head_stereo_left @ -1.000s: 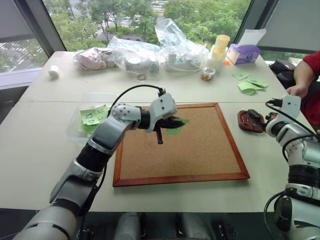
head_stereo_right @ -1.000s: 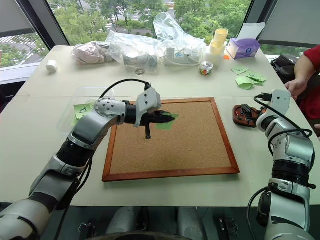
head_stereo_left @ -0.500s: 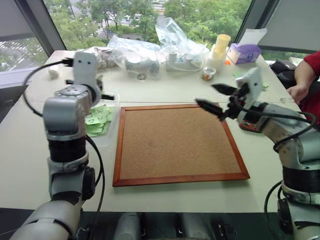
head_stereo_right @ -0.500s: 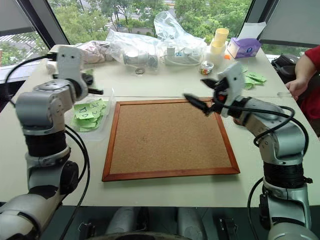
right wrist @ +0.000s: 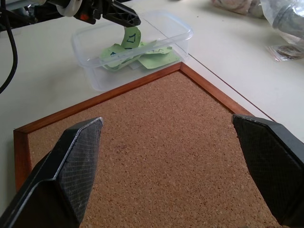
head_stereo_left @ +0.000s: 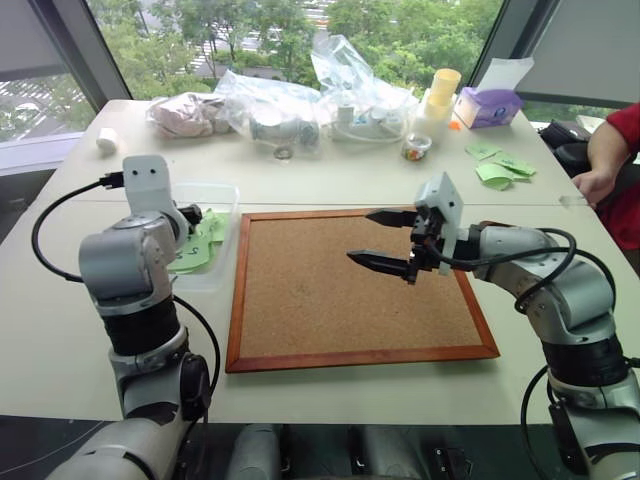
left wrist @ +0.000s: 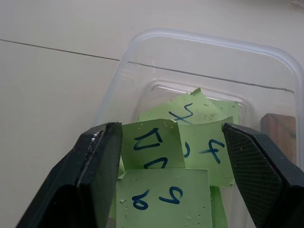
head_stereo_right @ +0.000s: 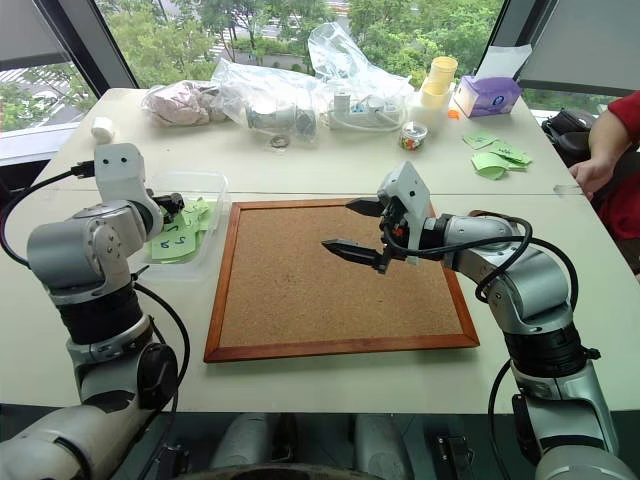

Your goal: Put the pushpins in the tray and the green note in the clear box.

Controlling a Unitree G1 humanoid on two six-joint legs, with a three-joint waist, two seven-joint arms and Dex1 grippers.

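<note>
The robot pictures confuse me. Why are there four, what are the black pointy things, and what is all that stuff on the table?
It is a robot with two arms. Two pictures come from cameras in its head, two from cameras on its wrists. The black pointy things are the fingers of its hands. The left hand is open above the clear plastic box, where light-green square paper notes lie. The right hand is open above the wood-framed cork board, holding nothing. Plastic bags, yellow cups and a purple box sit further back on the pale table.

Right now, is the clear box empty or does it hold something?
Not empty. The clear box holds several light-green notes with dark handwritten marks, lying loosely overlapped inside.
</note>
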